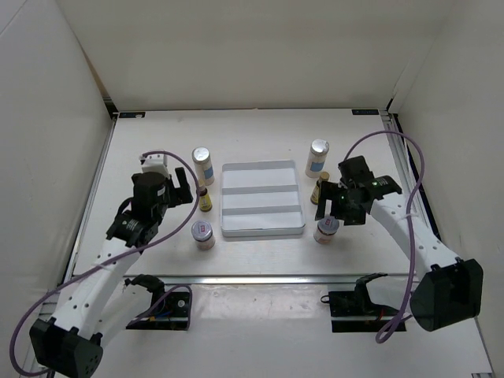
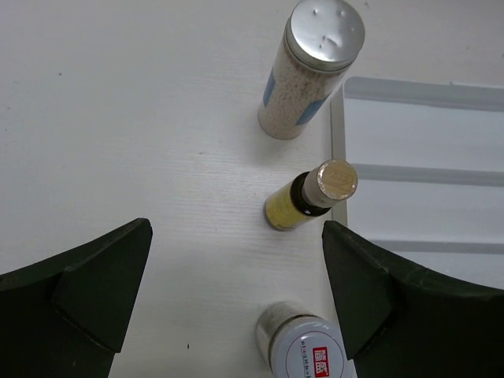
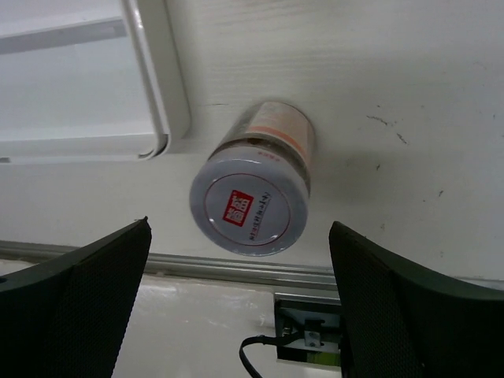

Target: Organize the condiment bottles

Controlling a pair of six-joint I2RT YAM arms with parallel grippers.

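The white ribbed tray (image 1: 262, 198) lies mid-table. To its left stand a tall white bottle (image 1: 203, 164), a slim amber bottle (image 1: 205, 198) and a squat jar (image 1: 203, 234). All three show in the left wrist view: the tall bottle (image 2: 311, 71), the amber bottle (image 2: 309, 197) and the jar (image 2: 309, 354). My left gripper (image 1: 177, 189) (image 2: 236, 236) is open and empty, above and left of them. To the tray's right stand a tall white bottle (image 1: 317, 157), an amber bottle (image 1: 319, 189) partly hidden, and a squat jar (image 1: 326, 230) (image 3: 252, 193). My right gripper (image 1: 335, 206) (image 3: 240, 228) hovers open above this jar.
An aluminium rail (image 1: 260, 278) runs along the table's near edge, with the arm clamps just in front of it (image 3: 315, 335). White enclosure walls close the left, right and back sides. The tray's corner (image 3: 161, 118) lies close beside the right jar.
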